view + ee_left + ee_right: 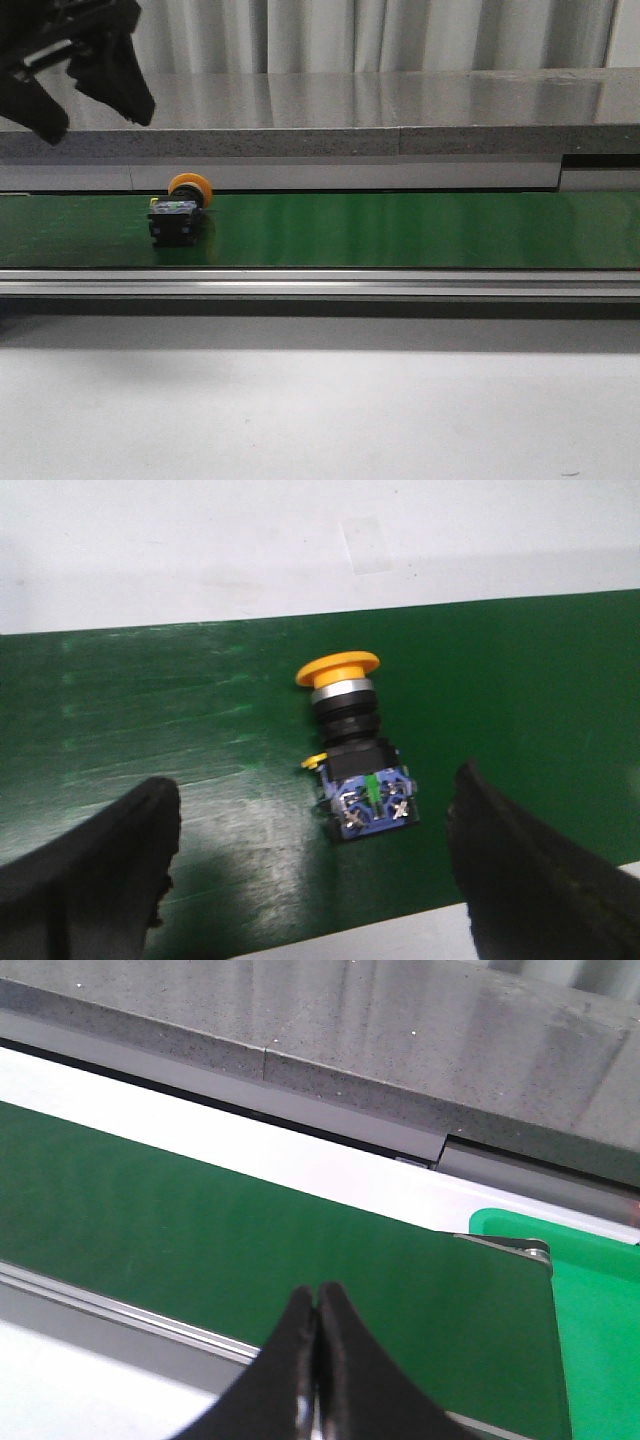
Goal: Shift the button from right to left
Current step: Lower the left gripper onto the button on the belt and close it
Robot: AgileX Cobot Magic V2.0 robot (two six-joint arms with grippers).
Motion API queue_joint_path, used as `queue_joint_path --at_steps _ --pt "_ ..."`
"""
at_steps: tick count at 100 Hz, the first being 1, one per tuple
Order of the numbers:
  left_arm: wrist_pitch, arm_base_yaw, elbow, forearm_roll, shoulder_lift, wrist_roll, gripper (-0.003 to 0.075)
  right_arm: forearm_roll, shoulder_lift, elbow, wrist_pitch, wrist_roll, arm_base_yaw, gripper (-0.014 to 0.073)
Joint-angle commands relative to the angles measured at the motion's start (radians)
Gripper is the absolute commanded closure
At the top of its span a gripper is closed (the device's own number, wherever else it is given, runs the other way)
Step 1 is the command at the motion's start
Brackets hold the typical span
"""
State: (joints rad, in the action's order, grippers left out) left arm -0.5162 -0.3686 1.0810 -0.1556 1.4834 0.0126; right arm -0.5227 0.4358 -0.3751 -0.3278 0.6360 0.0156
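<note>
The green conveyor belt (400, 230) runs across the front view between a grey ledge behind and a metal rail in front, with the pale bench (320, 410) nearest the camera. On the belt's left stretch lies the button (180, 208), tipped on its side, yellow-orange cap toward the ledge.

The left pincer (310, 880) hangs above it, spread wide and holding nothing. The right pincer (318, 1360) is clenched empty over the belt's right end.

The button looks light, rigid and hard plastic. The round cap (338, 667) would likely slip; the boxy black body (352, 748) offers flatter sides for a firmer hold.
</note>
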Motion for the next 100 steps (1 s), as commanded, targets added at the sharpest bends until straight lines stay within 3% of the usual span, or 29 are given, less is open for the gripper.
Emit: queue_joint_path --at_steps 1,77,90,100 --pt "0.054 -0.022 0.050 -0.008 0.010 0.003 0.0189 -0.021 0.002 -0.025 0.061 0.008 -0.003 0.0662" --pt "0.073 0.062 0.060 0.101 0.172 0.005 0.0204 -0.021 0.002 -0.025 0.061 0.008 -0.003 0.0662" --pt "0.071 0.062 0.060 0.103 0.173 0.005 0.0306 -0.021 0.002 -0.025 0.061 0.008 -0.003 0.0662" --pt "0.064 0.062 0.060 0.125 0.173 0.005 0.0456 -0.021 0.002 -0.025 0.061 0.008 -0.003 0.0662"
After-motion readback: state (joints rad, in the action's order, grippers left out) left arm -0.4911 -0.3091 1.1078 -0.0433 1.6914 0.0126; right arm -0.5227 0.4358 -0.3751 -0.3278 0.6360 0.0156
